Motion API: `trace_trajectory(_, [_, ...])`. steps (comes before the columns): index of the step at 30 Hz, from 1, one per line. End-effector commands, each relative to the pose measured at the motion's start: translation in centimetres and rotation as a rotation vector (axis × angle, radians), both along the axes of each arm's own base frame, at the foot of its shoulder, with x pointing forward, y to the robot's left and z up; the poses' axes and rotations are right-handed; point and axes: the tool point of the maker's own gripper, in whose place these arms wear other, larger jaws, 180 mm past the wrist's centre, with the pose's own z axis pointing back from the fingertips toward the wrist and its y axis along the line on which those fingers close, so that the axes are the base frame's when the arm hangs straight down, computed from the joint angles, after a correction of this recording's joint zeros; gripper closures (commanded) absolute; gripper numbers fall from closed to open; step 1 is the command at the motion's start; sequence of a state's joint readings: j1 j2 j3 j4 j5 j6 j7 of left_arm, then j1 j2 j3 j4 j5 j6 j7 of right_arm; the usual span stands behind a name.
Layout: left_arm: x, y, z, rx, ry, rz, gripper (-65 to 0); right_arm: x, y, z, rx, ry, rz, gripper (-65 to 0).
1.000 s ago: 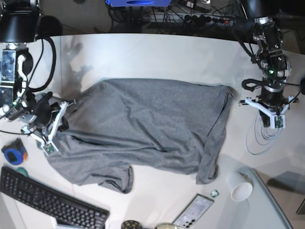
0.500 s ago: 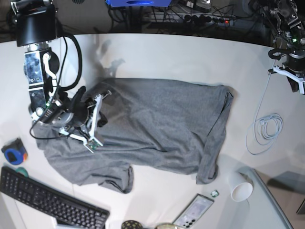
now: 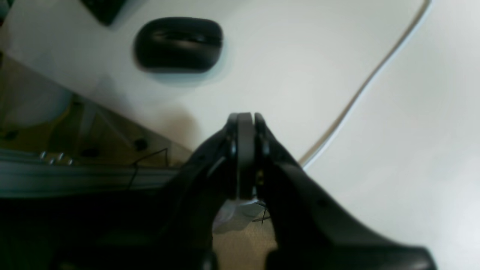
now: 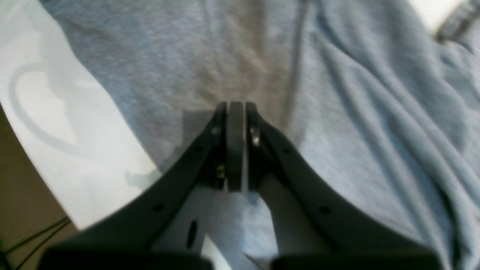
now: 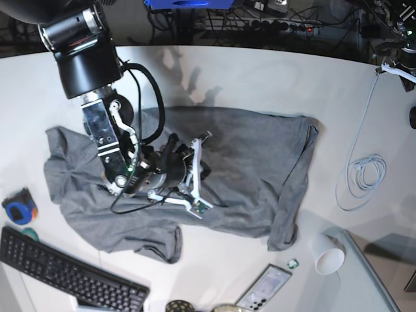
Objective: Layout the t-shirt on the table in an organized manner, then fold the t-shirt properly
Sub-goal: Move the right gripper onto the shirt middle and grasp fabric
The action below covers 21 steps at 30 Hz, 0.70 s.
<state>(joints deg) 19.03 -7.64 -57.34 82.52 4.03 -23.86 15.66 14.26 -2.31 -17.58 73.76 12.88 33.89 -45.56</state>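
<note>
Base view: the t-shirt [image 5: 247, 169] lies spread across the middle of the white counter [image 5: 273, 78], wrinkled, with one sleeve folded toward the near edge and another bunched at the far left. The right arm reaches over the shirt from the upper left. The right tool [image 5: 198, 172] sits above the shirt's centre, its white fingers [image 5: 195, 146] pointing toward the shirt's right half. The left tool [image 5: 398, 65] shows only partly at the upper right corner, well apart from the shirt.

Right wrist view: the right tool [image 4: 235, 112] has its jaws pressed together with no gap and no cloth visible between them. Grey fabric [image 4: 337, 112] fills most of the frame beneath it, creased in long diagonal folds. A strip of bare counter [image 4: 45, 131] shows at the left.

Left wrist view: the left tool [image 3: 245, 123] is likewise fully closed on nothing, held over the counter's edge. A black mouse [image 3: 178, 44] rests on the counter beyond it, and a thin white cable [image 3: 371, 78] curves across the surface at the right.

Other items in the base view:
- a white cable [image 5: 361, 175] coiled to the right of the shirt;
- a white cup [image 5: 328, 255] near the shirt's lower right corner;
- a phone [image 5: 263, 289] at the near edge;
- a black keyboard [image 5: 65, 276] at the lower left.
</note>
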Motion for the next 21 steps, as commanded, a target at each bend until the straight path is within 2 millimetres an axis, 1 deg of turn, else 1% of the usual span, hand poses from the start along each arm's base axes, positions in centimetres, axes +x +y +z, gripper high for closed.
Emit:
trace_trajectory(1, [0.4,0.9,1.5,0.038,-0.037,0.0,0.0,1.2,1.7,2.0,0.05,-0.046,0.015,-2.1])
trace_trajectory(3, [-0.3,0.9,1.3,0.039,-0.021,0.001,0.0,1.1,3.1,2.3,0.066,-0.041,0.033,-2.3])
trace_trajectory(6, [-0.9,0.7,1.0,0.037,-0.004,-0.004,0.0,1.0,4.6,2.3,0.073,-0.028,0.06,-2.3])
trace_trajectory(9, [-1.7,0.7,1.0,0.05,-0.003,-0.014,0.0,0.9,5.3,2.0,0.054,-0.019,0.093,-2.3])
trace_trajectory(13, [-2.3,0.3,2.0,0.099,-0.067,-0.069,0.0,1.0,5.5,2.0,0.046,-0.021,0.105,-2.3])
trace_trajectory(16, [-2.8,0.2,1.5,0.094,-0.083,-0.07,0.0,1.4,5.7,2.4,0.065,-0.038,0.101,-2.7])
trace_trajectory(18, [-3.3,0.4,0.8,0.08,-0.072,-0.059,0.0,2.1,5.6,2.5,0.055,-0.041,0.1,-7.2])
trace_trajectory(21, [-4.2,0.5,-0.4,0.055,-0.051,-0.038,0.0,2.8,5.2,1.9,0.035,-0.019,0.095,-19.4])
